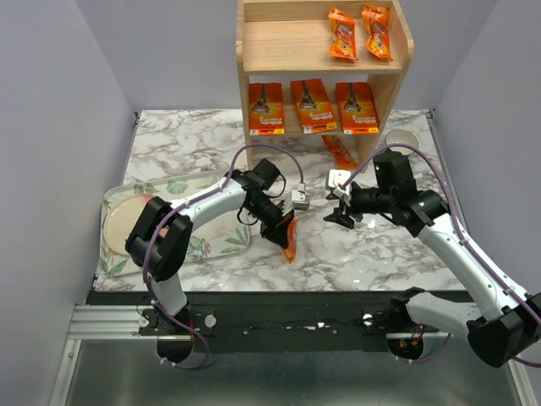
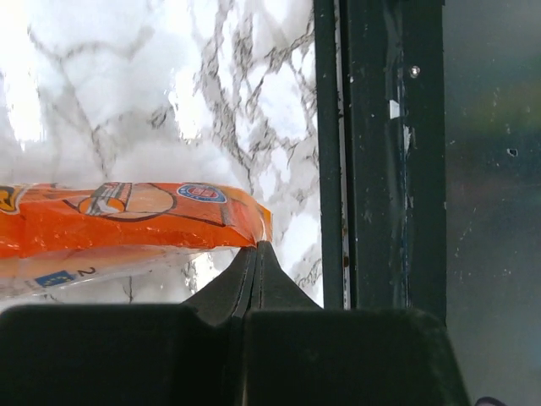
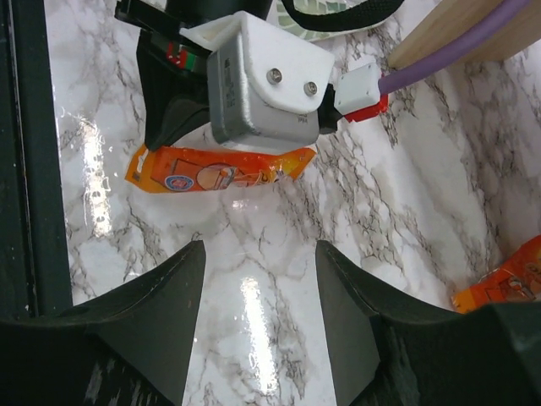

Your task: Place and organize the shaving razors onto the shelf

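Now, left gripper (image 2: pixel 257 258): jaws pressed together on one corner of a narrow razor pack (image 2: pixel 127 216), low centre of the top view.
Why that grip: the thin sealed edge looks like the easiest bite on a flat pack. It hangs tilted, tip down; can't tell whether the tip touches the marble (image 1: pixel 194 144).
Right gripper (image 3: pixel 258 283): fingers apart, nothing between them, just right of the held pack and facing it. A handover, I'd guess.
Shelf (image 1: pixel 279 42), top tier: two narrow packs (image 1: pixel 342 34) side by side at the right end.
Shelf, lower tier: three wide cards (image 1: pixel 313 106) in a row, fronts out.
Loose pack (image 1: pixel 341 150): on the marble at the shelf's foot, centre right.
Tray (image 1: pixel 224 237): far left, holds a plate (image 1: pixel 122 222), no razors.
Left to shelve: the held pack and the loose one.
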You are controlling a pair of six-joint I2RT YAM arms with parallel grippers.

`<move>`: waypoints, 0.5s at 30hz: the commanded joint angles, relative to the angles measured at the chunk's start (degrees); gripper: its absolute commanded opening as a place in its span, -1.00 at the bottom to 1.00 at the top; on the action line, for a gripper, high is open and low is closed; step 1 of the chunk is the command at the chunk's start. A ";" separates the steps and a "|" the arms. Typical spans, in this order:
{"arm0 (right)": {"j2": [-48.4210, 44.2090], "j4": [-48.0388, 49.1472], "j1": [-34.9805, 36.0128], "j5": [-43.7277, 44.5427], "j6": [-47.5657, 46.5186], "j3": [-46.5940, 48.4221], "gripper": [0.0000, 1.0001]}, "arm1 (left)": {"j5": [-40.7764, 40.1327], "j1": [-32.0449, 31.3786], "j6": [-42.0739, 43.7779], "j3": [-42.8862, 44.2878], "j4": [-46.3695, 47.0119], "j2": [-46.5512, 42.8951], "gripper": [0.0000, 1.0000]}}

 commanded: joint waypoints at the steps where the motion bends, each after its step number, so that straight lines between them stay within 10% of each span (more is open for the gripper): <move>1: 0.91 1.00 -0.09 0.03 -0.20 0.84 0.26 | 1.63 -4.16 3.51 4.60 -0.42 -3.00 -1.00; 7: -1.99 -1.37 -0.09 -0.15 -6.07 -3.11 0.26 | 2.61 -5.48 8.26 5.05 -4.99 -0.88 -0.93; 11: -3.14 -2.33 -0.09 -1.64 -11.88 -6.03 0.27 | -5.11 -4.96 -1.87 -0.22 -0.70 -5.79 0.13; 12: -2.09 -2.95 -0.09 -2.43 -13.45 -5.41 0.28 | -7.39 -4.61 -4.80 -2.58 2.27 -6.94 0.81; 15: 1.33 -7.25 -0.09 -3.05 -18.11 -1.82 0.27 | -17.06 -2.24 -12.46 -5.93 5.54 -12.30 0.97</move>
